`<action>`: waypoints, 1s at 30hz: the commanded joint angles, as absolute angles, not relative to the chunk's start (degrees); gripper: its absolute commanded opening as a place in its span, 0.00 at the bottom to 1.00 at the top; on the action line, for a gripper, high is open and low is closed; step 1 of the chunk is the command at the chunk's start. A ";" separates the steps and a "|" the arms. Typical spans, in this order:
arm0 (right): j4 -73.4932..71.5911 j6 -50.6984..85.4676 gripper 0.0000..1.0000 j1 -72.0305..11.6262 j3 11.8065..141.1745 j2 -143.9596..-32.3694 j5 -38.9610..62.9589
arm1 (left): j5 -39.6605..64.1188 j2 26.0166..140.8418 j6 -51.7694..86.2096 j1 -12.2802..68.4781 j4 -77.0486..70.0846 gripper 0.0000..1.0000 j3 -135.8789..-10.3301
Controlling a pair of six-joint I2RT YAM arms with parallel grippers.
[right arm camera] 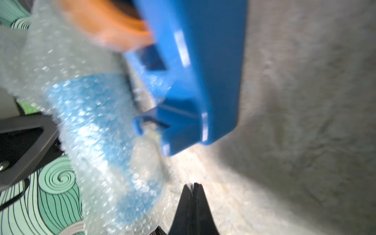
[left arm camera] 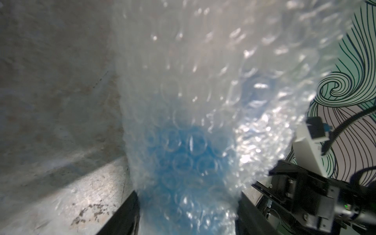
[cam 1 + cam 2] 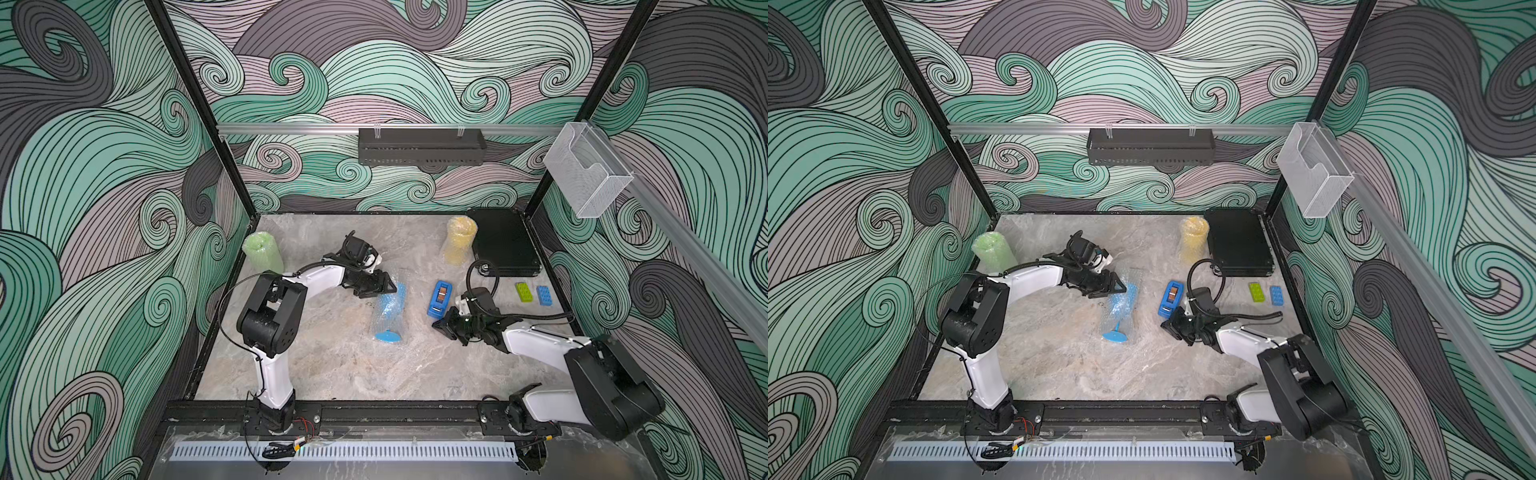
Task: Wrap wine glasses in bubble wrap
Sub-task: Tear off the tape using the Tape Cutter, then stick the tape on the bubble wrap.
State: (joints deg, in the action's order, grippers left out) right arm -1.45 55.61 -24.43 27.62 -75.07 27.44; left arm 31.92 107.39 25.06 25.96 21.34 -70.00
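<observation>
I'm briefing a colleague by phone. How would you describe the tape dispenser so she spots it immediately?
Find the black case at the marble table's far right corner. Nearer the camera, toward the centre, lies the tape dispenser. Unlike the smaller blue block nearby, it is elongated and holds a brown roll.

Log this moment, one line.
left pincer: shut on wrapped blue goblet; right pincer: shut, near tape dispenser; green goblet, yellow goblet: wrapped, upright

Front tabletop (image 3: 353, 374): lying open between the arm bases.
Centre: wrapped blue goblet (image 3: 388, 316) lying across.
Right-centre: tape dispenser (image 3: 440, 299) blocking.
Rear: green goblet (image 3: 262, 251), yellow goblet (image 3: 459, 245) and black case (image 3: 505, 243) occupying the corners.
</observation>
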 commanded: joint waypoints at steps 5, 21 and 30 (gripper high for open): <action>19.11 28.42 0.00 -25.04 45.87 -76.90 39.59 | 30.03 108.02 24.51 26.89 25.62 0.66 -69.09; 40.49 11.82 0.00 -29.92 73.33 -99.10 42.57 | 30.35 108.76 24.43 27.16 26.50 0.66 -70.21; 44.69 9.93 0.00 -31.36 81.64 -107.25 39.05 | 30.38 108.46 24.62 27.18 26.37 0.66 -70.07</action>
State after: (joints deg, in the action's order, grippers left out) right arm 41.10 12.16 -30.94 79.05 -105.95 40.80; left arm 31.97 107.39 25.02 26.15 21.58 -70.08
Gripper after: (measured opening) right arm 0.048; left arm 0.663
